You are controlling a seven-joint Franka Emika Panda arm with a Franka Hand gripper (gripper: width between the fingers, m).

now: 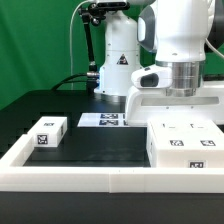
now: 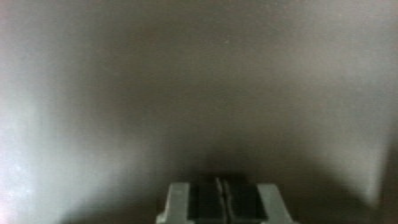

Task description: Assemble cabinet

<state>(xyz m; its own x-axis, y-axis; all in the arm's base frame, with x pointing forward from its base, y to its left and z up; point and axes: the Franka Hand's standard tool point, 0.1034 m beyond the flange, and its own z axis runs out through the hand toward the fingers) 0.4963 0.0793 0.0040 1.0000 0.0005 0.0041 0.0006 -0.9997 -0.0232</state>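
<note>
Nearest the camera: long low white border rail, crossing in front of the hand and turning back along the exterior view's left edge. Inside it, black table.

Just behind the rail, directly below the hand and nearer the camera than it: the cabinet. Large white box, lying flat on the table, with square black-and-white tags on the top face and on the front face. Hard up against the rail, or just short of it; cannot tell which.

Well off to the exterior view's left of the hand: small white block with one tag on its front face, sitting on the table near the left run of the rail, well apart from the cabinet.

Above the cabinet's rear edge: white arm, coming down from the upper right. Fingertips not visible in the exterior view, hidden by white shapes around the cabinet top.

Wrist view: fingers pressed together with only a thin dark seam, nothing seen between them. Beyond them a blurred pale grey surface filling the frame; cannot tell what it belongs to, nor whether touched.

Farther back, to the exterior view's left of the hand: marker board, flat on the table. Behind that, white robot base. Farthest off, green backdrop.
</note>
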